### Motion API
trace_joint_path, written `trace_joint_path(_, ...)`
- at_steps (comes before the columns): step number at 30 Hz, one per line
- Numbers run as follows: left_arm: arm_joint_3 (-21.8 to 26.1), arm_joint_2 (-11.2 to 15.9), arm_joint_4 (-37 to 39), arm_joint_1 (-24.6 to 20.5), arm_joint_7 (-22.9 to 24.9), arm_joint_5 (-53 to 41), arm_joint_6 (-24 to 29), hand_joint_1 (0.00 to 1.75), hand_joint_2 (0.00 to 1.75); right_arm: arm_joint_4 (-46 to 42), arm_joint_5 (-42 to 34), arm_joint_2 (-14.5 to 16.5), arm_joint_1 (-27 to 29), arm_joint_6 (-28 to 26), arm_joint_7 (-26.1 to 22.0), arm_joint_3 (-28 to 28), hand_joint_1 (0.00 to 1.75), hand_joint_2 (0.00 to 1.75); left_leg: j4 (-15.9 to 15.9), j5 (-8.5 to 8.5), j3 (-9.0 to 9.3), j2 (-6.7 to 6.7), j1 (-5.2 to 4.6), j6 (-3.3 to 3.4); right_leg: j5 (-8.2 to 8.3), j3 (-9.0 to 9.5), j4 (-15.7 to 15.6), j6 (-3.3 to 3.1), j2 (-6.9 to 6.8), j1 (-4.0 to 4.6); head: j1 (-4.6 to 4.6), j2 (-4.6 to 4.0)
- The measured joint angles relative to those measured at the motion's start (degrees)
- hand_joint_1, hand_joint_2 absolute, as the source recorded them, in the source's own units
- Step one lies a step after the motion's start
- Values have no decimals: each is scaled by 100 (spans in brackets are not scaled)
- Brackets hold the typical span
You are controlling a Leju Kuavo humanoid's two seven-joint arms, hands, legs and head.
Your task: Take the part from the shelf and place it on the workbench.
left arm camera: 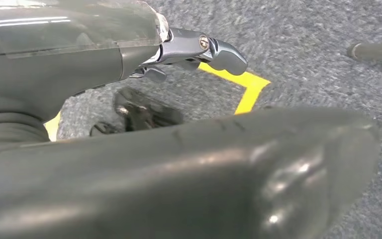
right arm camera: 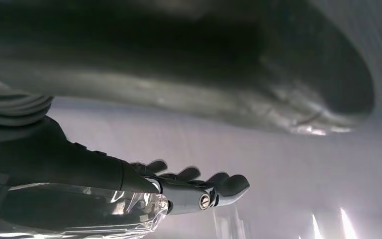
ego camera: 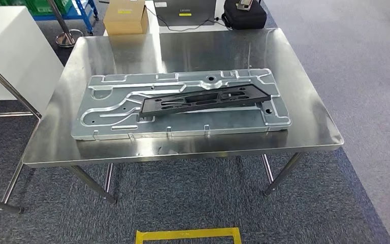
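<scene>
A black part lies flat on a grey metal plate at the middle of the steel workbench, its long side running across the robot's line of sight, one end tilted slightly toward the far right corner. Both arms hang low, well clear of the bench. The left hand, seen from its wrist camera, holds nothing: its fingers are extended and loosely apart above grey carpet and a yellow floor marking. The right hand is likewise empty, fingers stretched out side by side with small gaps between them, against a pale blurred background. The part sits ahead of and above both hands, well apart from each.

Judging by this, the placing appears done, and what remains is to leave the part undisturbed. The sound course would be to keep both arms down and away from the bench edge, and to check from the head view that the part rests fully on the plate rather than overhanging it. A cardboard box and a dark bag stand beyond the bench's far edge.
</scene>
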Motion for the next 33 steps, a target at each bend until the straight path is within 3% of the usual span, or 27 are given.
trace_joint_path(1,-1,-5,0,-2,7,-21,-1,0,0,231,135,97,-16,288,287,0,0,0,288,-104,-9,-1,1,-9,59,-95,21,-3,-1,5,2,0)
trace_joint_path(2,-2,-11,0,-4,12,-48,-3,0,0,435,283,178,-33,596,592,3,0,0,422,-59,53,0,1,-14,113,-193,50,1,-3,10,-1,0)
trace_joint_path(3,-8,-15,0,-3,19,-80,-9,0,0,616,433,263,-46,896,909,15,0,0,369,93,207,0,0,-11,162,-295,90,6,-4,12,0,0)
trace_joint_path(5,-40,-26,0,0,41,-153,-34,0,0,906,662,403,-60,1385,1483,58,0,0,-276,353,773,-2,-11,24,241,-477,184,28,-8,14,-2,0)
trace_joint_path(7,-95,-37,0,-2,69,-219,-71,0,0,1103,737,511,-77,1738,1866,94,0,0,-1075,297,1312,-6,-40,71,315,-580,255,76,-13,15,3,0)
trace_joint_path(9,-151,-45,0,-5,103,-275,-104,0,0,1239,711,572,-107,2085,2094,102,0,0,-1379,228,1455,-5,-70,112,410,-609,260,141,-16,6,-3,0)
trace_joint_path(11,-211,-56,2,-15,149,-318,-123,0,0,1340,623,597,-130,2424,2220,99,0,0,-1400,350,1362,17,-53,178,401,-657,289,207,-5,-8,-17,0)
trace_joint_path(12,-242,-60,3,-26,167,-330,-131,0,0,1376,570,606,-133,2565,2259,93,0,0,-1415,426,1297,31,-40,220,241,-705,390,238,3,-12,-11,0)
trace_joint_path(15,-296,-63,4,-30,183,-346,-142,0,0,1444,465,622,-144,2776,2286,55,0,0,-1418,633,1052,62,-36,274,-632,-891,1237,320,13,-45,10,0)
trace_joint_path(16,-307,-63,4,-26,184,-348,-142,0,0,1461,453,625,-149,2800,2284,45,0,0,-1404,700,961,70,-38,267,-756,-914,1557,345,13,-59,10,0)
trace_joint_path(17,-318,-63,4,-28,184,-349,-142,0,0,1476,452,628,-155,2822,2284,42,0,0,-1382,764,864,76,-39,258,-720,-883,1759,366,12,-74,10,0)
trace_joint_path(18,-330,-63,4,-32,185,-352,-143,0,0,1488,455,629,-161,2852,2284,42,0,0,-1349,824,761,79,-36,242,-563,-778,1801,381,12,-91,9,0)
trace_joint_path(19,-344,-63,4,-38,189,-355,-143,0,0,1497,468,630,-171,2889,2283,41,0,0,-1304,877,655,79,-31,220,-371,-578,1652,392,12,-107,9,0)
trace_joint_path(20,-356,-64,4,-42,193,-359,-144,0,0,1504,484,630,-184,2928,2282,41,0,0,-1249,919,558,78,-27,194,-270,-281,1311,395,12,-123,9,0)
trace_joint_path(22,-378,-64,4,-48,199,-365,-155,0,0,1513,509,633,-219,2988,2275,41,0,0,-1144,991,416,77,-31,128,-361,305,480,363,16,-112,4,0)
trace_joint_path(23,-386,-63,4,-53,198,-369,-168,0,0,1519,509,635,-234,3013,2269,40,0,0,-1118,1034,377,78,-32,93,-459,467,199,330,17,-94,3,0)
trace_joint_path(24,-396,-63,4,-58,197,-374,-183,0,0,1528,506,636,-240,3038,2257,40,0,0,-1114,1087,351,79,-29,57,-502,506,73,286,17,-67,-1,0)
trace_joint_path(26,-417,-62,6,-58,196,-390,-209,0,0,1546,500,639,-234,3088,2220,37,0,0,-1111,1147,296,67,-6,-12,-421,409,51,186,-6,-58,1,0)
trace_joint_path(27,-427,-62,7,-56,199,-397,-218,0,0,1553,494,639,-232,3118,2197,36,0,0,-1031,1030,244,57,6,-36,-351,337,48,129,-21,-59,0,0)
trace_joint_path(28,-439,-64,8,-52,212,-406,-227,0,0,1557,477,638,-232,3159,2178,31,0,0,-849,795,172,47,17,-54,-275,254,40,81,-34,-61,-5,0)
trace_joint_path(30,-468,-69,9,-56,240,-419,-248,0,0,1560,397,635,-233,3270,2136,2,0,0,-194,146,13,39,32,-67,-121,66,46,25,-24,-36,-18,0)
trace_joint_path(31,-484,-70,9,-60,249,-425,-263,0,0,1561,333,632,-229,3330,2114,-27,0,0,174,-73,-37,37,33,-68,-47,-36,57,20,-12,-18,-22,0)
trace_joint_path(32,-497,-69,9,-66,249,-430,-277,0,0,1563,263,629,-225,3377,2095,-63,0,0,459,-146,-35,36,31,-60,26,-146,75,21,6,-2,-22,-1)
trace_joint_path(33,-509,-68,9,-71,244,-440,-295,0,0,1565,194,628,-223,3413,2079,-106,0,0,588,-72,43,31,26,-45,95,-260,103,23,26,10,-24,-1)
